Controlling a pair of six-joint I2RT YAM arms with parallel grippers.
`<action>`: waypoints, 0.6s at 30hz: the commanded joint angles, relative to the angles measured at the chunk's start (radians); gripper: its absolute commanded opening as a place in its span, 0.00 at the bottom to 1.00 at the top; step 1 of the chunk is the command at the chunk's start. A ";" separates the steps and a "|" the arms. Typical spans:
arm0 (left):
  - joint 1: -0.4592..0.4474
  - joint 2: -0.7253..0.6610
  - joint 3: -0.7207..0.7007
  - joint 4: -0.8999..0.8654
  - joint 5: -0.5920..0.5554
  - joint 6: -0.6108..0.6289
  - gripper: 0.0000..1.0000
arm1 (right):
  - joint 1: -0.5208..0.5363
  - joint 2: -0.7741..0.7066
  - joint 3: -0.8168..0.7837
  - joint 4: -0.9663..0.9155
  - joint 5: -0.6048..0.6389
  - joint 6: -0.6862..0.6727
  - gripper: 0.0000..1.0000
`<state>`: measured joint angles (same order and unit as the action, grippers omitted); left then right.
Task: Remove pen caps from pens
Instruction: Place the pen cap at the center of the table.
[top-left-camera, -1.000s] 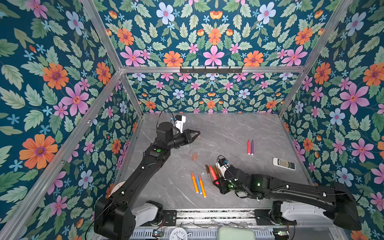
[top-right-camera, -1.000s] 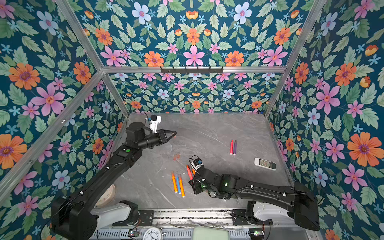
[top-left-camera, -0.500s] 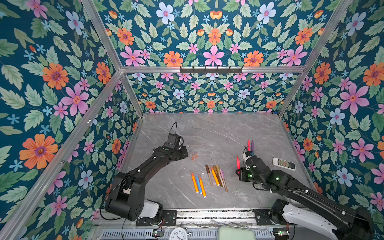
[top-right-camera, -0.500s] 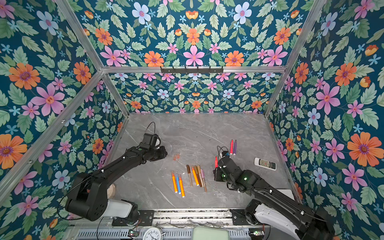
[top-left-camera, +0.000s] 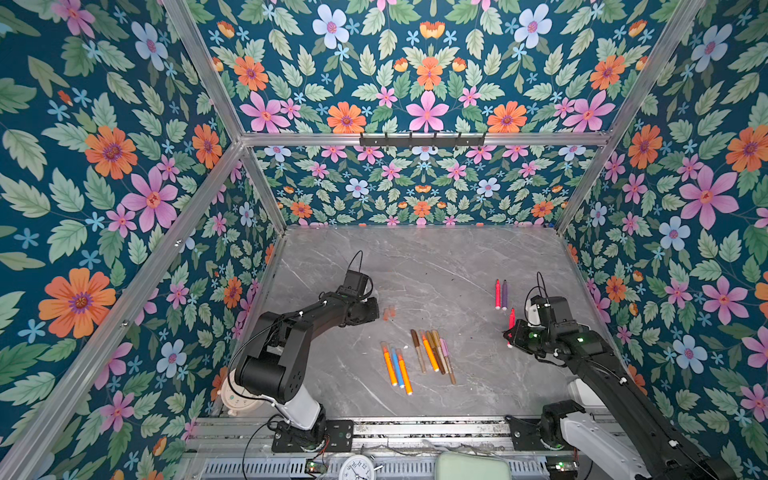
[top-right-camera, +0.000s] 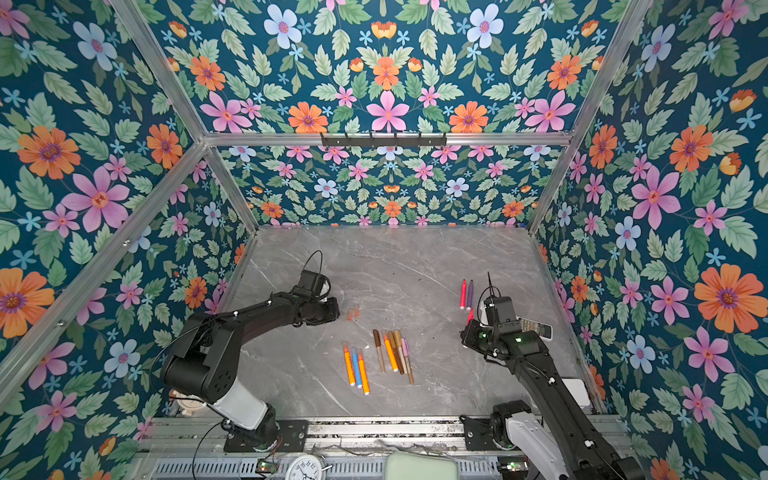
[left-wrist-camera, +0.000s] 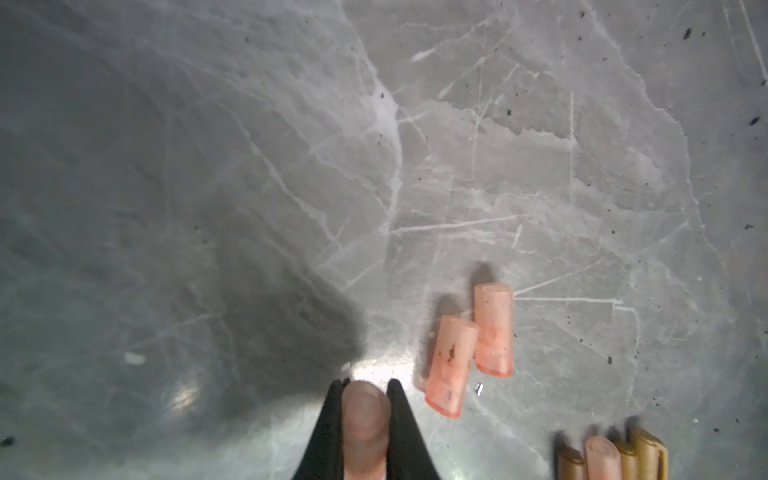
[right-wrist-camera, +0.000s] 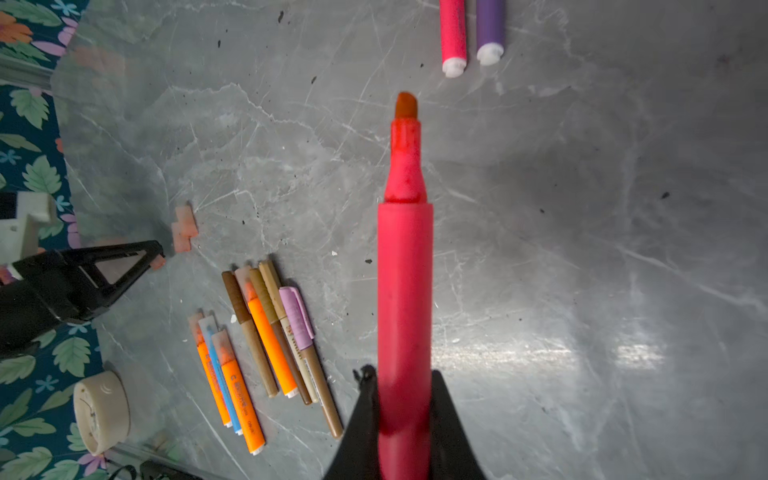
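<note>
My left gripper (left-wrist-camera: 365, 388) is shut on a translucent orange-red pen cap (left-wrist-camera: 365, 409), low over the table (top-left-camera: 436, 266) at the left (top-left-camera: 376, 309). Two loose pen caps (left-wrist-camera: 451, 365) lie just beside it (top-left-camera: 388, 313). My right gripper (right-wrist-camera: 405, 378) is shut on a red pen (right-wrist-camera: 405, 270) whose felt tip is bare, at the right of the table (top-left-camera: 511, 319). A pink pen (top-left-camera: 497, 293) and a purple pen (top-left-camera: 504, 293) lie beyond it. Several capped pens lie mid-table in two groups: orange and blue (top-left-camera: 397, 368), and brown, orange, gold and pink (top-left-camera: 432, 351).
A white remote control (top-right-camera: 536, 328) lies by the right wall behind the right arm. A round white timer (top-left-camera: 232, 397) sits at the front left corner. Flowered walls close in three sides, and a metal rail (top-left-camera: 415, 428) runs along the front edge.
The right arm has carried the red pen from mid-table to the right, near the pink and purple pens. The left arm has come down from the back to the table beside the loose caps.
</note>
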<state>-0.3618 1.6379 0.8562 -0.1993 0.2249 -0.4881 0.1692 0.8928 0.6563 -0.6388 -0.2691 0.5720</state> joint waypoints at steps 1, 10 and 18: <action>0.000 0.007 0.005 0.032 0.030 0.020 0.13 | -0.017 0.021 0.044 0.007 0.001 -0.029 0.00; 0.001 -0.030 -0.025 0.051 0.060 0.028 0.44 | -0.234 0.229 0.165 0.096 0.009 -0.020 0.00; 0.001 -0.149 -0.034 0.036 0.093 0.010 0.45 | -0.342 0.439 0.259 0.150 0.095 -0.038 0.00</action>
<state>-0.3618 1.5398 0.8215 -0.1596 0.2920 -0.4698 -0.1677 1.2915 0.8944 -0.5194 -0.2279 0.5537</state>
